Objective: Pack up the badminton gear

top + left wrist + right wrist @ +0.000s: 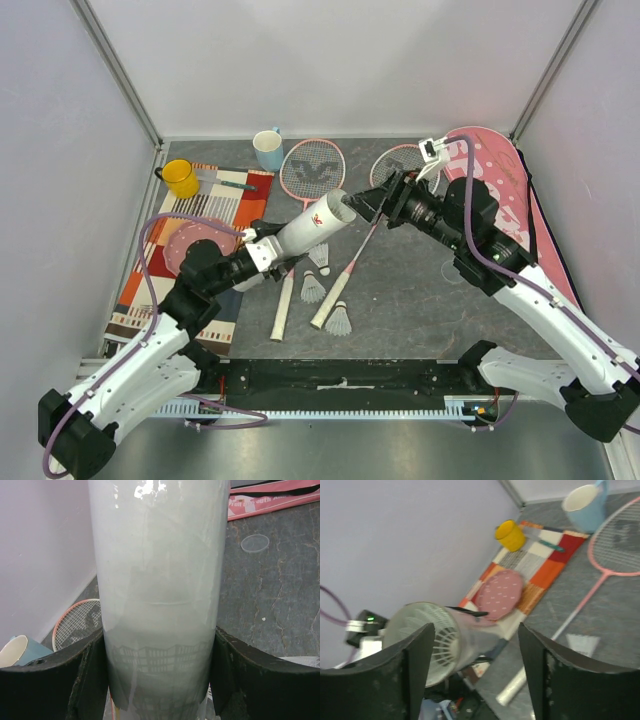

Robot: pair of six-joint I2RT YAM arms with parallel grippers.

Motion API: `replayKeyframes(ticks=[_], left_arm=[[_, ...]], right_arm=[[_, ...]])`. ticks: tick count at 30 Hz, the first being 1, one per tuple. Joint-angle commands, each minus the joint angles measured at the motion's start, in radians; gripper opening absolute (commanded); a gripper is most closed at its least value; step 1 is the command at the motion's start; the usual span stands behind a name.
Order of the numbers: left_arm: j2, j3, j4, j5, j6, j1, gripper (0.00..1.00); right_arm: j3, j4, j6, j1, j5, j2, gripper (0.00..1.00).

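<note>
My left gripper [270,250] [160,680] is shut on the lower part of the long white tube [312,225] [160,580], holding it tilted with its open mouth up and to the right. A shuttlecock [432,640] sits just inside that mouth. My right gripper [364,206] [475,670] is open right at the mouth, with nothing between its fingers. Two pink rackets [312,170] [400,163] lie on the table, their handles pointing toward me. Two loose shuttlecocks [313,290] [338,321] [320,255] lie between the handles, and a third just right of the right handle. The pink bag [500,180] lies at the right.
A striped mat [225,200] at the left carries a pink plate [499,594] and cutlery. A yellow mug [181,178] and a blue mug [268,150] stand at the back left. A clear round lid [255,543] lies on the table near the bag.
</note>
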Motion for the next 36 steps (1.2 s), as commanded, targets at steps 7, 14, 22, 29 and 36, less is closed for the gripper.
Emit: replayKeyframes(ticks=[7,14,22,29,36], left_arm=[[-0.053,0.003,0.094,-0.147,-0.011,-0.001,0.40],[-0.132,-0.033,0.147,-0.294,0.013,-0.001,0.40],[-0.201,-0.065,0.215,-0.434,0.033,-0.001,0.40],[-0.208,-0.079,0.236,-0.486,0.043,-0.001,0.40],[-0.202,-0.079,0.236,-0.471,0.043,-0.001,0.40]], right_arm=[[0.207,-0.366,-0.214,-0.170,0.200,0.032,0.97],[0.058,-0.243,-0.189,-0.185,-0.098,0.236,0.88],[-0.373,0.274,-0.564,0.147,0.026,0.207,0.87],[-0.565,0.573,-0.726,0.341,0.274,0.289,0.82],[-0.533,0.646,-0.779,0.407,0.310,0.426,0.70]])
